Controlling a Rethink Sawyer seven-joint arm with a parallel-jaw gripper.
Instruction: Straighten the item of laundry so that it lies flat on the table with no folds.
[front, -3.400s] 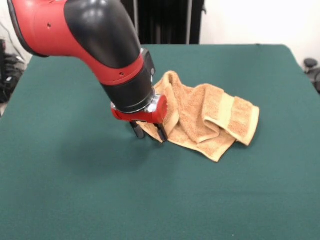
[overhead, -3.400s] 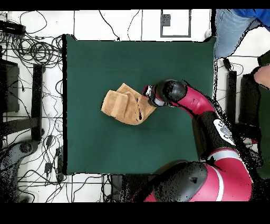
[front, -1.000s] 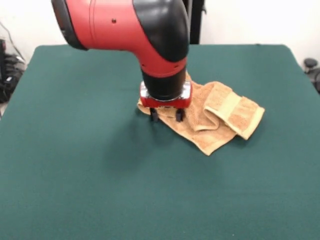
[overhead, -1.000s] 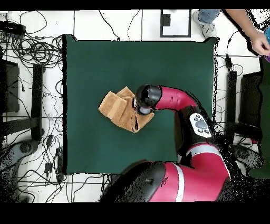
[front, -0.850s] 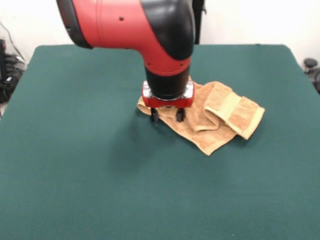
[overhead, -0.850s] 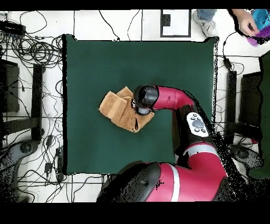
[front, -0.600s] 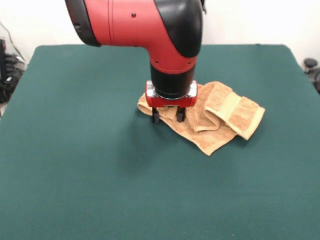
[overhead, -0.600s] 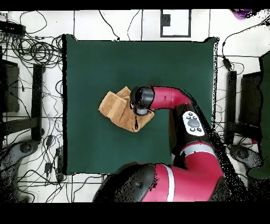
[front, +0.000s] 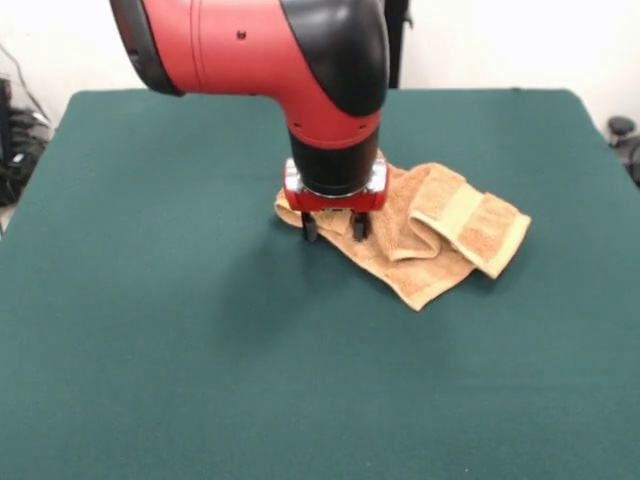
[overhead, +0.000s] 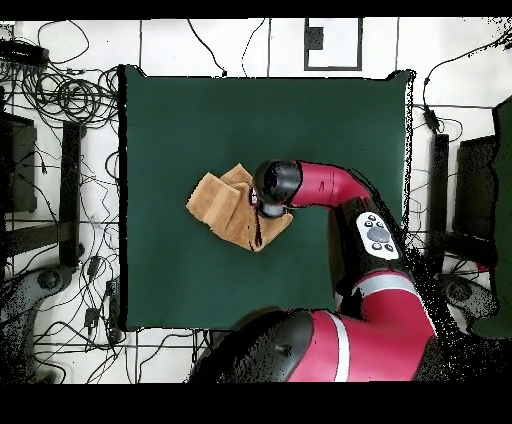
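Tan terry-cloth towel (front: 430, 237) lying bunched near the middle of the green felt table (front: 150, 350), folded over itself in several layers, with a paler woven band showing on the flap at its right end in the front view. Near corner drawn to a point toward the camera; far edge and left end largely hidden behind the wrist of the red and black arm (front: 300, 60). Gripper (front: 331, 226) pointing straight down over the towel's left end, two dark fingers (front: 309, 229) standing apart with a strip of cloth visible between them, so jaws parted and not clamped on anything; tips at or just above the cloth, contact hard to judge. From overhead, towel (overhead: 222, 207) seen as a crumpled tan patch left of the table's centre, its right part covered by the black wrist, gripper itself concealed beneath it. Arm's upper links cut off by the frame's top in the front view.
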